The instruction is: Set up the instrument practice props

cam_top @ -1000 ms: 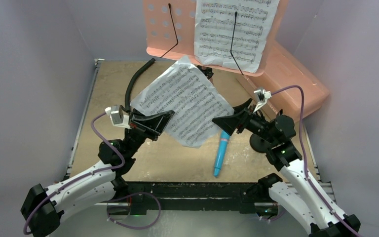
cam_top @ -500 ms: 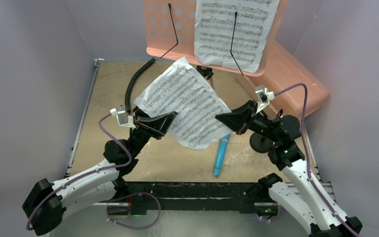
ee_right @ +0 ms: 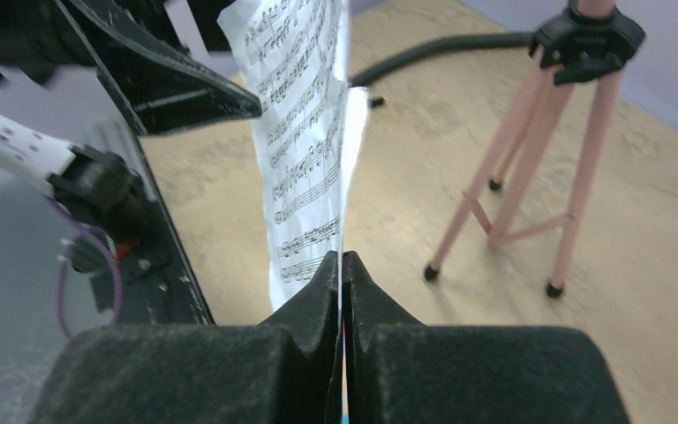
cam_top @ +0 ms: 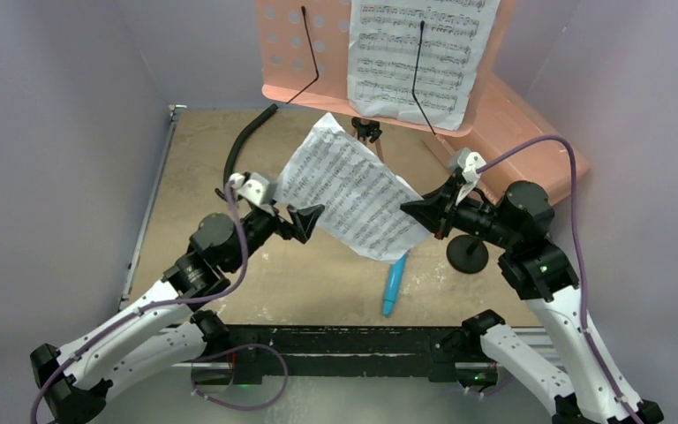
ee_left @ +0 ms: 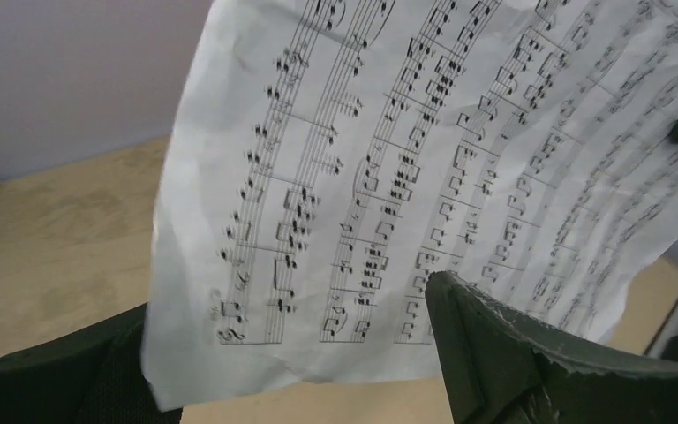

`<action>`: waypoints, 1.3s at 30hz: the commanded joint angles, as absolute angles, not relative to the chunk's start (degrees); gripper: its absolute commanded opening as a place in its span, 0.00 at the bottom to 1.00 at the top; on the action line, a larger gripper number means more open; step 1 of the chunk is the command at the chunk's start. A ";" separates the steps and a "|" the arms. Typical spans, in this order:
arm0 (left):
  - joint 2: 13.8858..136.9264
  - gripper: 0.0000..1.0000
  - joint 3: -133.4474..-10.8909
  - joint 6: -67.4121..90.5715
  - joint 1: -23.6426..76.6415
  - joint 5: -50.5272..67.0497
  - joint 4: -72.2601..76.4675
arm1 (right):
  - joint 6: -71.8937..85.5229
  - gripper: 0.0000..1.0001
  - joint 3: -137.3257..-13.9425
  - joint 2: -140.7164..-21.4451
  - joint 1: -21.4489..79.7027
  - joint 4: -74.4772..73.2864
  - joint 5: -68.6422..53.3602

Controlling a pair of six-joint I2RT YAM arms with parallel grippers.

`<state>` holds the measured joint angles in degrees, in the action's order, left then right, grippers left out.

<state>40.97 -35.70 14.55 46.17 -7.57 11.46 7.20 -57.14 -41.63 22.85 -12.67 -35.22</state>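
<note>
– Where is the loose white sheet-music page [cam_top: 353, 190]?

– Up in the air over the brown desk [cam_top: 194, 177], between the two arms and standing nearly on edge. From above, its long axis runs from far-left down to near-right. The right pincer [ee_right: 342, 265] is clamped tight on its near-right edge, and the paper runs straight out from between the closed tips.

– And the left pincer [cam_top: 311, 217]?

– Spread wide. Its wrist camera shows one finger in front of the page's lower edge and one behind it, so I judge it brackets the paper without gripping.

– Which way does the page have to go?

– Away from the bases and upward. The pink perforated music stand on tripod legs [cam_top: 296, 44] is at the far edge. The other white sheet-music page [cam_top: 419, 53] already sits under a wire on its right half. The bare left half lies almost straight beyond the left pincer, so that arm looks nearer, though the right one carries the load.

– The rest?

– The blue toy microphone [cam_top: 394, 284] lies flat on the desk, pointing towards the bases. The small black round-base mic stand [cam_top: 470, 251] is just to its right, apart from it.
</note>
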 commanded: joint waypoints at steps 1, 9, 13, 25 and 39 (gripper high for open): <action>47.06 0.92 -48.11 -6.45 46.04 -7.26 -17.77 | -5.86 0.00 -61.26 -41.55 22.86 -26.60 -31.45; 57.71 0.94 -63.13 -28.07 46.08 -4.41 -35.32 | -10.82 0.00 -61.26 -42.24 22.85 -30.55 -32.65; 57.26 0.94 -65.24 -37.04 46.10 -4.96 -36.67 | -13.32 0.00 -61.02 -42.86 22.85 -31.94 -32.55; 57.60 0.87 -72.92 -59.74 46.14 9.97 -35.37 | -20.44 0.00 -62.00 -46.98 22.90 -35.11 -31.20; 73.25 0.85 -80.01 -58.08 55.38 22.05 -32.89 | -25.44 0.00 -63.82 -50.23 22.98 -36.27 -32.46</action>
